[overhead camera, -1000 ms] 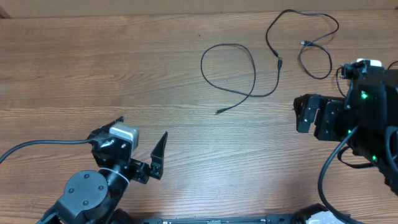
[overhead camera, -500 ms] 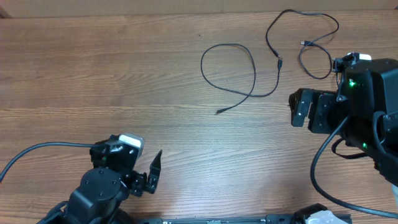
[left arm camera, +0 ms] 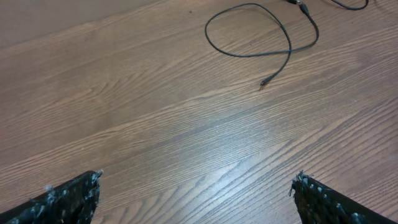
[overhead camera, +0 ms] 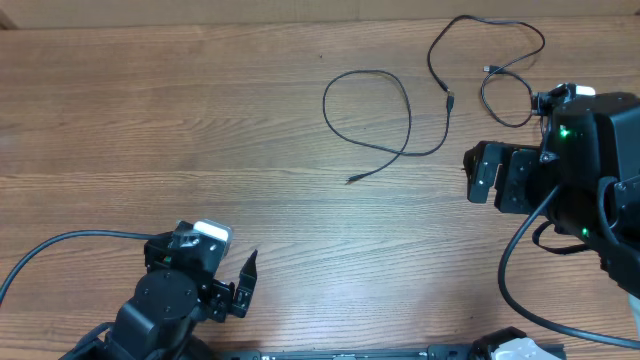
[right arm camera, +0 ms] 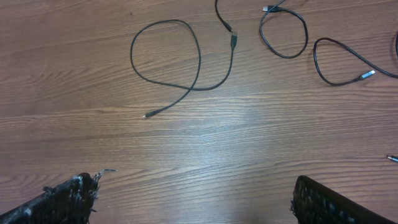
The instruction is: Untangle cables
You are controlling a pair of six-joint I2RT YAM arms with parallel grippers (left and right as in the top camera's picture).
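Note:
One thin black cable [overhead camera: 366,108] lies in a loop on the wooden table, its small plug end [overhead camera: 351,180] pointing towards the middle. It also shows in the left wrist view [left arm camera: 249,32] and the right wrist view [right arm camera: 165,56]. A second black cable [overhead camera: 488,48] curls at the far right and touches the first near a plug [overhead camera: 449,99]. The right wrist view shows its loop [right arm camera: 283,32] and another cord with a silver tip [right arm camera: 367,74]. My left gripper [overhead camera: 225,255] [left arm camera: 196,186] is open and empty near the front left. My right gripper [overhead camera: 470,175] [right arm camera: 199,186] is open and empty, right of the cables.
The wooden table [overhead camera: 150,120] stretches bare to the left and centre. Thick black arm cables [overhead camera: 60,240] run by the left arm and the right arm [overhead camera: 515,270]. A small plug tip [right arm camera: 390,158] lies at the right edge of the right wrist view.
My left gripper has drawn back towards the front edge of the table. My right gripper shifted slightly left and up, then held still. The cables have not moved.

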